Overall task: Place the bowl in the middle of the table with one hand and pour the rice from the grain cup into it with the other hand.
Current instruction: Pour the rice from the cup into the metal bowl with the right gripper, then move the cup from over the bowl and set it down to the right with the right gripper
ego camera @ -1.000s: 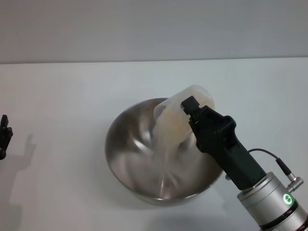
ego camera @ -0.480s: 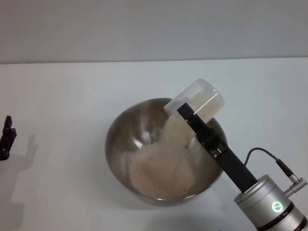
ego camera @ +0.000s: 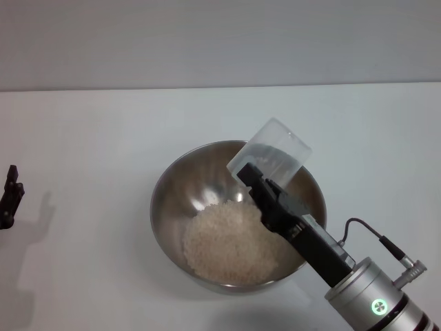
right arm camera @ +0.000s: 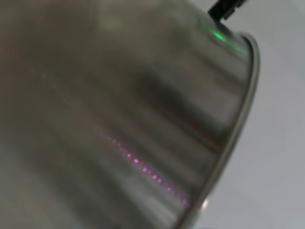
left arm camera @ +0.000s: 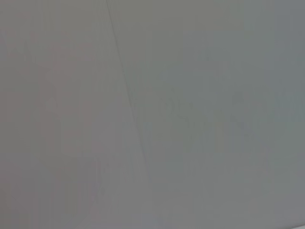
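We see the bowl [ego camera: 238, 217], a large stainless-steel mixing bowl, sitting near the middle of the table [ego camera: 89, 138], with its thin rim facing up and its shiny inside catching the light. The rice [ego camera: 231, 243] lies as a pale cream heap on the bowl's bottom, toward the side nearest the robot. Above the bowl's far right rim hangs the grain cup [ego camera: 270, 155], a small clear plastic cup, tipped steeply with its mouth pointing down and left into the bowl; we can make out no grains left inside it. The right gripper [ego camera: 256, 181] pinches the grain cup at the cup's lower edge, its black fingers pressed against the plastic, and its dark body and silver wrist run down to the lower right, where a green light ring glows and a thin black cable loops out. In the right wrist view we find a black gripper part at the top edge and the bowl's [right arm camera: 143, 124] curved steel wall close up, its rim running down one side, with a green glint and a line of small pink dots mirrored on it. The left gripper [ego camera: 8, 196] shows only as a dark part at the table's far left edge, well apart from the bowl, and we cannot tell whether it is spread or closed. We read no brand, label or writing on anything here.
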Available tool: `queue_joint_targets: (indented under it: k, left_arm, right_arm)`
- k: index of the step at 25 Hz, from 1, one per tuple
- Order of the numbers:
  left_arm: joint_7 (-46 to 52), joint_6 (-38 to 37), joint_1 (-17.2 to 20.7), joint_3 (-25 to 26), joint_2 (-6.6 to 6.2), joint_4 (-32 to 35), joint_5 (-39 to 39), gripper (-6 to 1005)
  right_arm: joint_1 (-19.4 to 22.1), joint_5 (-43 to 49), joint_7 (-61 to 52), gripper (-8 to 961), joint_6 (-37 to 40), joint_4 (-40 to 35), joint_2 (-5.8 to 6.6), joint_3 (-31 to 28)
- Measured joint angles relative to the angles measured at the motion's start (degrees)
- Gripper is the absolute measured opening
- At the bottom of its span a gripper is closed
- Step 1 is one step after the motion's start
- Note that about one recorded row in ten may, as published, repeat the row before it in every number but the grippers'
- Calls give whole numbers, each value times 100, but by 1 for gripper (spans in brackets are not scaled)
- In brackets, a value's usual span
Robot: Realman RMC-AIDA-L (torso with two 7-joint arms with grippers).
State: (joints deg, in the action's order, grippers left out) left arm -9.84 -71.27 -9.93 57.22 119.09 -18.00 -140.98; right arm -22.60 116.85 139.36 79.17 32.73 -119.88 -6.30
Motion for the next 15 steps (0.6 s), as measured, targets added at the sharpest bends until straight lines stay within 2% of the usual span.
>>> queue_joint_targets:
  k: [15]
  left_arm:
    - [0, -1, 1, -7, 0, -16, 0, 754]
  right_arm:
    - [-125, 131, 518, 11, -249, -70, 0, 23]
